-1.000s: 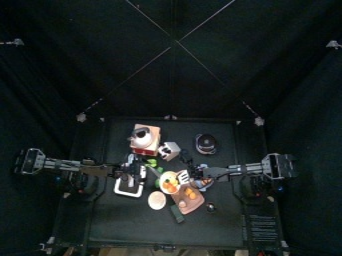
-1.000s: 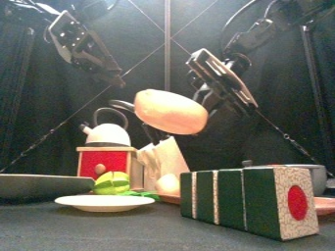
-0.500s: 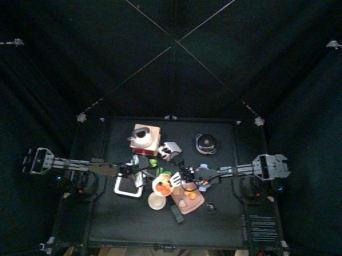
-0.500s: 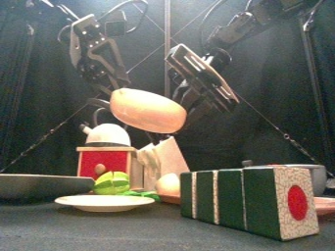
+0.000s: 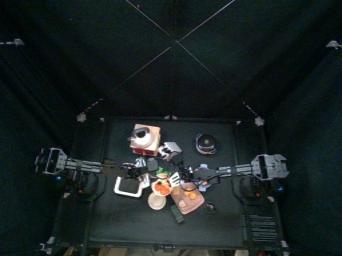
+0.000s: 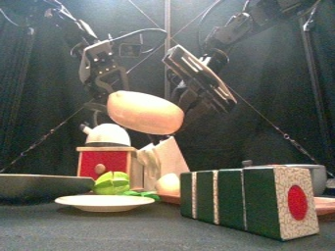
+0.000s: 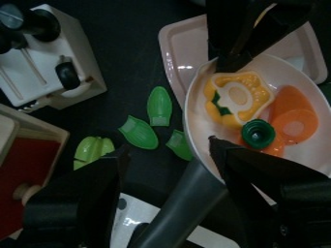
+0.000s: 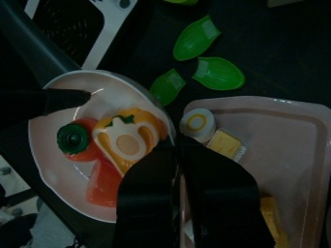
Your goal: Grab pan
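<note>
The left gripper (image 6: 102, 80) hangs in the air with its 2 black jaws spread wide and nothing between them. In its wrist view it looks down on a white frying pan (image 7: 196, 97) holding a yellow ring-shaped slice with a white middle (image 7: 237, 95), an orange slice (image 7: 292, 121) and a small dark green cap (image 7: 260, 134). Just beside the frying pan, several bright green leaf-shaped pieces (image 7: 139, 131) lie on the black table (image 7: 116, 58).

The right gripper (image 8: 181, 160) has its 2 jaws drawn close together. In the front view they meet the upper right edge of a tan, smooth oval thing (image 6: 144, 111), which hangs well above the table, so they appear to pinch it; the right wrist view does not show the grip itself. Below this gripper a pale pink rectangular tray (image 8: 291, 145) sits just beside the frying pan, with a halved egg on it.

The small round dark pan with a thin greyish rim (image 5: 205, 141) sits on the table's far right part, well apart from both grippers and touched by neither.

Near the front edge stand a green and white striped block with a red disc on its end (image 6: 256, 198) and a flat white dish; a red and white box with a white dome on top (image 6: 105, 157) stands toward the far side.
</note>
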Tool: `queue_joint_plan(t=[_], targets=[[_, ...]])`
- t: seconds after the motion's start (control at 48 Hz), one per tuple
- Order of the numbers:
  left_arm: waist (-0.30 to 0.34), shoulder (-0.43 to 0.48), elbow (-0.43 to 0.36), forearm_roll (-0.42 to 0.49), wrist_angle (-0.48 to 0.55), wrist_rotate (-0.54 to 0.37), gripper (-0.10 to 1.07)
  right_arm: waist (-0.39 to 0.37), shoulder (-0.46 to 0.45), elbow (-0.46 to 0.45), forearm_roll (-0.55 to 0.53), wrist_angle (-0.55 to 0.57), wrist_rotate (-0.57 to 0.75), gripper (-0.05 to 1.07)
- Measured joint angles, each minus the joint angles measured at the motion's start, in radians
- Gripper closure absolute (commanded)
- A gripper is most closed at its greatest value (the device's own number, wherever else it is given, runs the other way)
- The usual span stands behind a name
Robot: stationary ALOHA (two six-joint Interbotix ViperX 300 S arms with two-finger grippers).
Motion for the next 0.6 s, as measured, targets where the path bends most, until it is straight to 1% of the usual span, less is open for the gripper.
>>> queue_joint_plan(t=[0.146,0.292,0.417,0.521,0.604], targets=[[-0.002,0.017,-0.003,0.002,-0.002,0.0,0.12,-0.002,0.005,0.0,0.0,0.0,0.002,0.89],[-0.003,0.023,-0.006,0.003,0.0,0.002,0.3,-0.006,0.005,-0.002,0.002,0.0,0.003,0.89],[-0.003,0.023,-0.006,0.005,0.002,0.005,0.43,-0.006,0.005,-0.005,0.002,0.0,0.003,0.88],[0.0,0.023,-0.008,0.005,0.003,0.005,0.48,-0.003,0.005,-0.006,0.005,0.0,0.003,0.88],[0.002,0.023,-0.009,0.005,0.003,0.005,0.5,-0.003,0.005,-0.008,0.005,0.0,0.003,0.87]])
